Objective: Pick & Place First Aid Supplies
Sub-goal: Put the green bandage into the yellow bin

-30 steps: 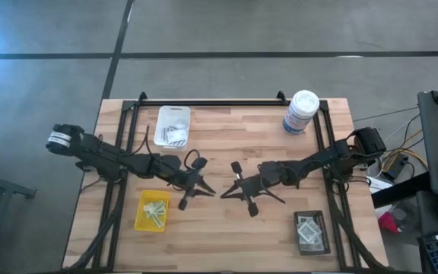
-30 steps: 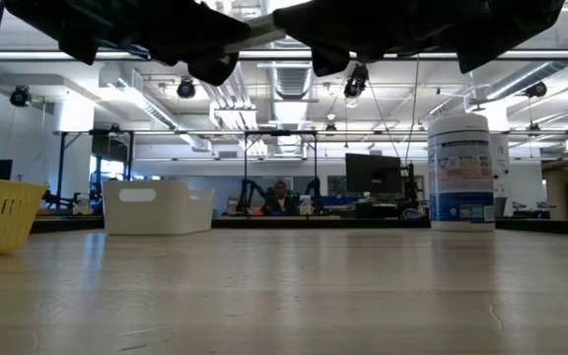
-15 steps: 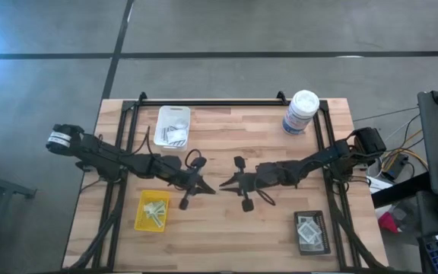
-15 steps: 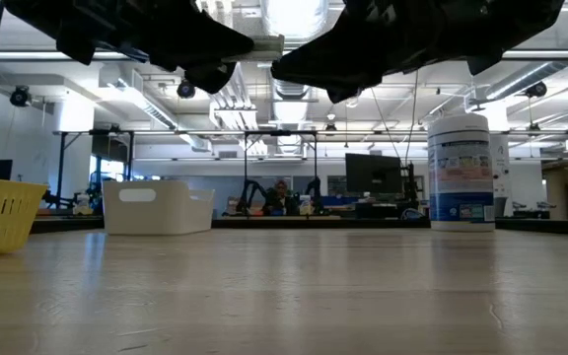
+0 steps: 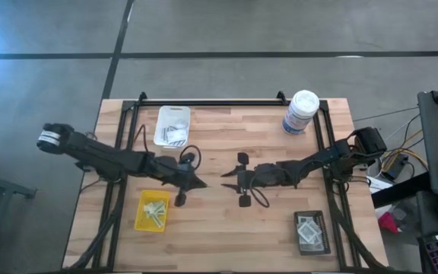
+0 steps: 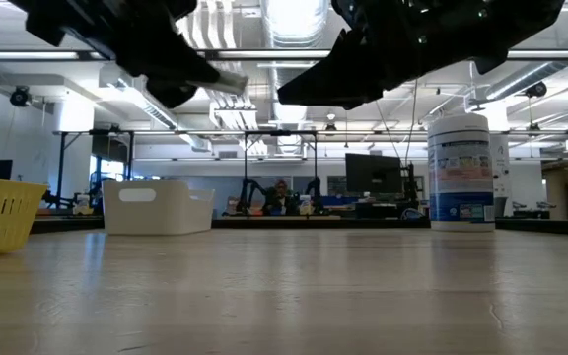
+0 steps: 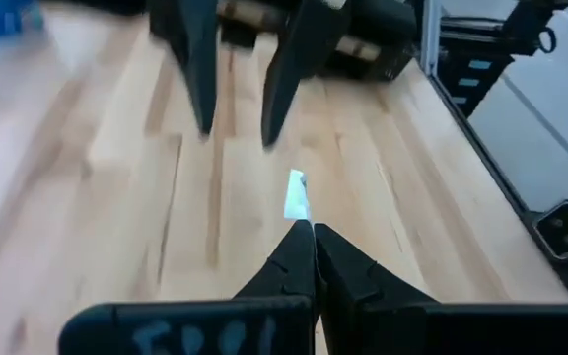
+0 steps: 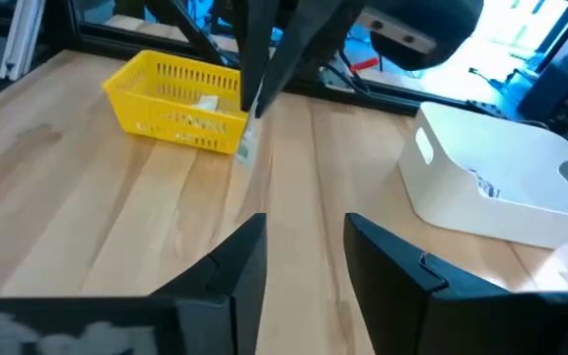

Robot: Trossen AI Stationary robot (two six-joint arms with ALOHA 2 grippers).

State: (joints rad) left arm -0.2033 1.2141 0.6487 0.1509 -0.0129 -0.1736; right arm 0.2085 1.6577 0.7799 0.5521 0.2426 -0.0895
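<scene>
One small white first aid packet [image 7: 296,194] hangs in the air over the middle of the table, with my left gripper [image 5: 201,183] shut on it. My right gripper [image 5: 225,183] faces it from the table's right, a short gap away. It is open and holds nothing. From the right wrist view the packet [image 8: 245,146] shows below the left gripper's tip. More packets lie in the white tray [image 5: 173,125], the yellow tray [image 5: 153,211] and the black tray [image 5: 311,232]. My left gripper pinches one end of the packet [image 7: 300,219] between its two fingertips. The fingers come from the table's left, slanting a little downward. The rest of the packet sticks out past the tips, lifted clear of the table.
A tall white canister with a blue label [image 5: 301,112] stands at the far right. The white tray is far left of centre, the yellow tray near left, the black tray near right. Bare wood lies below both grippers.
My left gripper has drawn back toward the table's left edge and rolled a little, taking the packet with it away from my right gripper. A second ago the two grippers' tips stood together at the packet. My right gripper has tipped its fingers a little.
</scene>
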